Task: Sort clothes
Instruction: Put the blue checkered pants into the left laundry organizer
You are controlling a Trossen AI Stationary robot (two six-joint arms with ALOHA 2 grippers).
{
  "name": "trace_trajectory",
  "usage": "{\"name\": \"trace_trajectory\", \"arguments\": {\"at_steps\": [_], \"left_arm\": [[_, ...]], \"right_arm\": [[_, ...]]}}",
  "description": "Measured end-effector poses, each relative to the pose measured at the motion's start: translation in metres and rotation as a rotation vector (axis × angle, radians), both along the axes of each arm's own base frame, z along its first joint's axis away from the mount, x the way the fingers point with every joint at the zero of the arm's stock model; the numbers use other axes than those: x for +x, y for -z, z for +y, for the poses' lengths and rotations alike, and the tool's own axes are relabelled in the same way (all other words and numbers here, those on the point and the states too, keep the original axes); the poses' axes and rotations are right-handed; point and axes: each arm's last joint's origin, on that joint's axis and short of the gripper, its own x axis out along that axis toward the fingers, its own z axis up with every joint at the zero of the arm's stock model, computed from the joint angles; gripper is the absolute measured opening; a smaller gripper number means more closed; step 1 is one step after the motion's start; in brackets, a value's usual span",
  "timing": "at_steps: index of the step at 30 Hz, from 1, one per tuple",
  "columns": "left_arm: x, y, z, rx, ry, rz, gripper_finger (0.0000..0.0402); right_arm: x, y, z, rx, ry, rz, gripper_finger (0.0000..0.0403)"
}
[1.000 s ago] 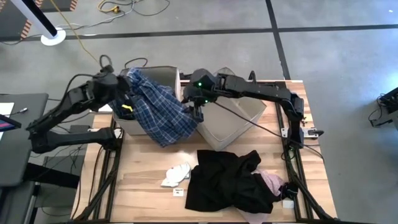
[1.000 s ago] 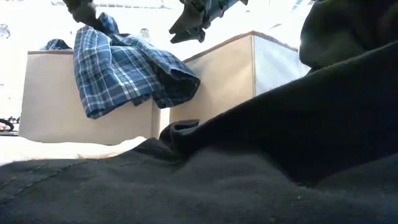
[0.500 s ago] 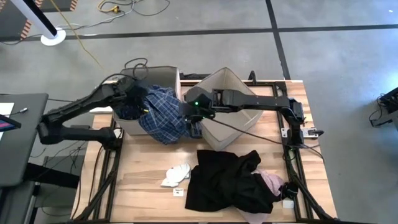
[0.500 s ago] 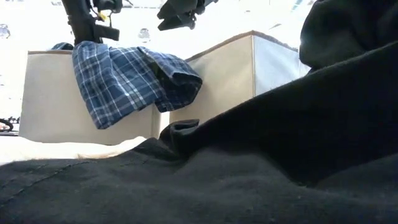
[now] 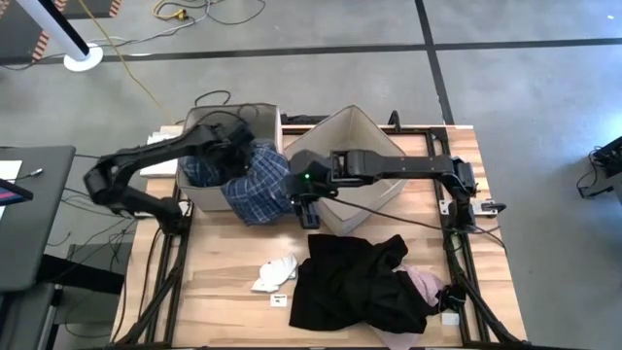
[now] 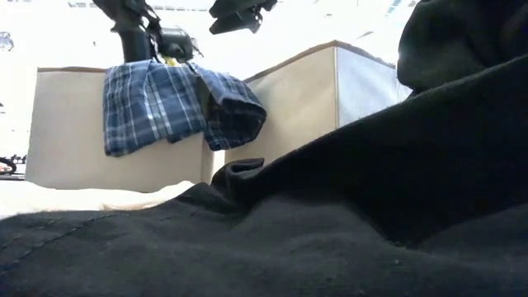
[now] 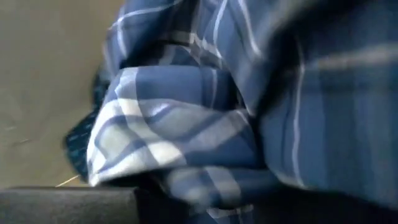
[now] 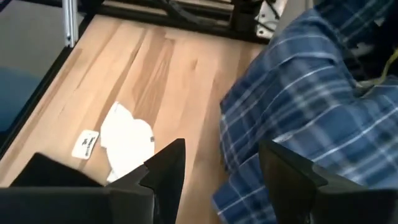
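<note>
Pale wooden tabletop point(image 5: 224, 262) carries two beige fabric boxes, one under the left gripper: the left box point(image 5: 209, 190) and the tilted right box point(image 5: 364, 156). Well in front of the right gripper point(image 5: 303, 209) lies a large black garment point(image 5: 350, 282), a pink piece point(image 5: 425, 284) at its right edge. Draped over the left box's rim, just beside that gripper's parted fingers point(image 8: 165, 168), hangs a blue-and-white plaid shirt point(image 5: 258, 185). The left gripper point(image 5: 233, 146) sits on the shirt; its grip cannot be told. Small white-grey pieces point(image 5: 275, 274) lie nearby.
</note>
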Motion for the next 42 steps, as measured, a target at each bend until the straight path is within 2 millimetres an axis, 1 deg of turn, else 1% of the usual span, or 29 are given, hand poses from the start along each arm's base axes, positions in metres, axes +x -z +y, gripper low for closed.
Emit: {"name": "trace_trajectory", "arguments": {"at_steps": [4, 7, 11, 14, 19, 21, 27, 29, 32, 34, 35, 38, 39, 42], "left_arm": [[0.013, 0.026, 0.012, -0.057, -0.001, 0.055, 0.0131], [0.020, 0.041, 0.017, -0.084, 0.006, 0.098, 0.0131], [0.025, 0.054, 0.021, -0.104, 0.008, 0.137, 0.0131], [0.026, 0.056, 0.022, -0.106, 0.013, 0.140, 0.0131], [0.026, 0.056, 0.022, -0.112, 0.018, 0.130, 0.0131], [0.026, 0.056, 0.022, -0.116, 0.018, 0.129, 0.0131], [0.024, 0.054, 0.021, -0.116, 0.022, 0.123, 0.0131], [0.023, 0.048, 0.020, -0.113, 0.028, 0.113, 0.0131], [0.020, 0.030, 0.017, -0.088, 0.033, 0.067, 0.0131], [0.017, 0.013, 0.014, -0.059, 0.036, 0.028, 0.0131], [0.014, 0.003, 0.013, -0.041, 0.039, 0.006, 0.0131], [0.004, -0.026, 0.005, 0.016, 0.045, -0.066, 0.0131], [0.000, -0.036, 0.002, 0.037, 0.046, -0.094, 0.0131], [-0.014, -0.064, -0.008, 0.092, 0.050, -0.163, 0.0131]], "right_arm": [[-0.004, 0.004, 0.006, -0.001, -0.012, 0.061, 0.0217], [-0.009, 0.009, 0.010, -0.052, 0.010, 0.127, 0.0217], [-0.011, 0.030, 0.014, -0.200, 0.078, 0.197, 0.0217], [-0.012, 0.044, 0.015, -0.296, 0.109, 0.233, 0.0217], [-0.006, 0.069, 0.016, -0.426, 0.164, 0.188, 0.0217], [-0.006, 0.074, 0.017, -0.509, 0.210, 0.173, 0.0217], [-0.004, 0.092, 0.022, -0.684, 0.303, 0.113, 0.0216], [-0.003, 0.097, 0.023, -0.735, 0.331, 0.091, 0.0214], [-0.004, 0.102, 0.026, -0.795, 0.367, 0.069, 0.0192], [-0.003, 0.105, 0.028, -0.831, 0.387, 0.043, 0.0157], [-0.003, 0.105, 0.030, -0.844, 0.388, 0.036, 0.0132], [-0.002, 0.104, 0.030, -0.856, 0.380, 0.026, 0.0036], [-0.001, 0.104, 0.030, -0.861, 0.375, 0.021, 0.0019], [0.000, 0.102, 0.030, -0.863, 0.377, 0.002, 0.0011]]}}
